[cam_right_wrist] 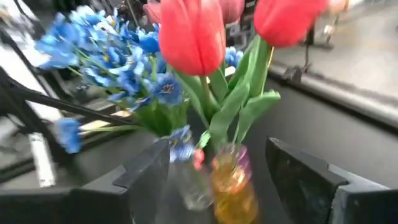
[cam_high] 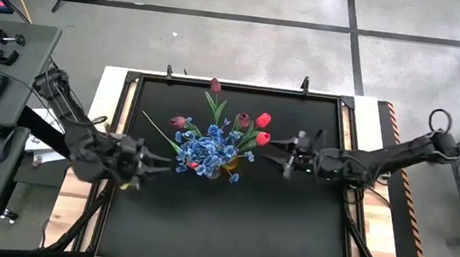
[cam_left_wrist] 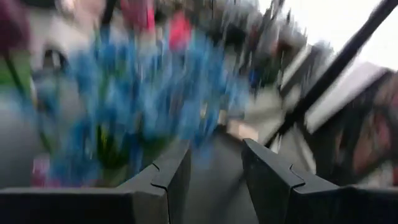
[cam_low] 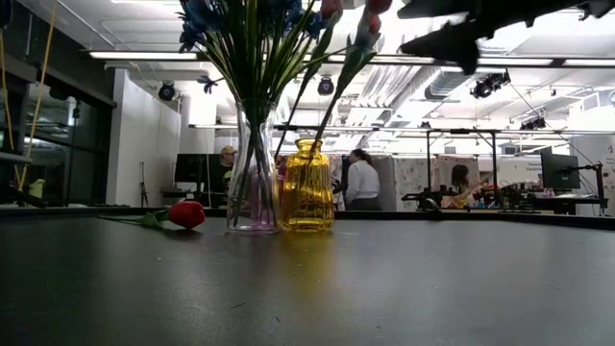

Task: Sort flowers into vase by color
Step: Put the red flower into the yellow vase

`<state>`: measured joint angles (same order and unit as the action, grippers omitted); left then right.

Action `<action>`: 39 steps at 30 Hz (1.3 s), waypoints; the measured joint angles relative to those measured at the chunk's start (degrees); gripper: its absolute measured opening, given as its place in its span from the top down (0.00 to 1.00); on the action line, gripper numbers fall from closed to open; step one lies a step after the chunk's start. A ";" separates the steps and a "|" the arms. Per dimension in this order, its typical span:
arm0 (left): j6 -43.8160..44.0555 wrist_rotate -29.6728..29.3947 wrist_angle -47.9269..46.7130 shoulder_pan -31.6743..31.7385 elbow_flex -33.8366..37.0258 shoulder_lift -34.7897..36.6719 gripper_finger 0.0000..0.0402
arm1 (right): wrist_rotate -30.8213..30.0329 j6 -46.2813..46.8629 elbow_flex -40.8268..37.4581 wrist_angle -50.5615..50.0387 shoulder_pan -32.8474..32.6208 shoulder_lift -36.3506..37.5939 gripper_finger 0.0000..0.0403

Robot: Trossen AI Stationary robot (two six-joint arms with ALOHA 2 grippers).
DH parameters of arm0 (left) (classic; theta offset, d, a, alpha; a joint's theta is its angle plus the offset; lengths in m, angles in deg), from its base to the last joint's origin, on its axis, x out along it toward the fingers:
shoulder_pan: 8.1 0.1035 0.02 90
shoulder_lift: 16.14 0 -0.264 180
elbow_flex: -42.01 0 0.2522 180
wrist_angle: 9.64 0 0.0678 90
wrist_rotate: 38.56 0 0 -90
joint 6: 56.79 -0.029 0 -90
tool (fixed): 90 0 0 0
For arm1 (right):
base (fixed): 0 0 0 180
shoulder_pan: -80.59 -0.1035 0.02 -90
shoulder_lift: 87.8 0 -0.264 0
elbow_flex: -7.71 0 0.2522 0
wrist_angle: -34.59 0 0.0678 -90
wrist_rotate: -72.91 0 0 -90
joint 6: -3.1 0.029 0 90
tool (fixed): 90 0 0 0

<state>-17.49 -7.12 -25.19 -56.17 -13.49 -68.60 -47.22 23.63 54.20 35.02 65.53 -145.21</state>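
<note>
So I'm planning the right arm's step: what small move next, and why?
Probably back the right end effector away from the yellow vase. Its jaws stand open with nothing between them, and the red tulips already sit in that vase. One red tulip lies on the table beside the clear vase.

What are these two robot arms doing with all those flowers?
They are sorting artificial flowers by colour into two vases. Blue blossoms fill the clear glass vase; bright red tulips stand in the amber glass vase. The right gripper, open, sits beside them. One red tulip lies on the black table.
</note>
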 joint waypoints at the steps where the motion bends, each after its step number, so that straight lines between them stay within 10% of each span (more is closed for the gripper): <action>1: 3.57 3.21 -4.46 0.96 0.00 -0.36 0.67 | -0.03 2.31 0.00 -2.42 -0.72 1.78 0.37; 6: 13.34 28.68 -25.14 10.86 0.00 -4.07 0.67 | -0.11 10.14 0.00 -7.18 -4.67 8.61 0.37; 11: -2.50 45.65 -41.23 22.80 0.02 -9.21 0.67 | -2.54 12.35 0.00 -5.24 -6.96 9.80 0.37; 19: -40.77 45.44 -44.39 36.02 0.46 -15.05 0.67 | -4.28 15.69 -0.02 -2.17 -8.58 5.16 0.37; 39: -44.02 51.82 -43.85 50.01 0.72 -21.54 0.67 | -4.04 18.50 -0.02 3.85 -9.00 -1.43 0.37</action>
<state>-61.51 44.70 -69.04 -6.16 -12.77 -90.14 -51.26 42.13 54.18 38.87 56.54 -146.64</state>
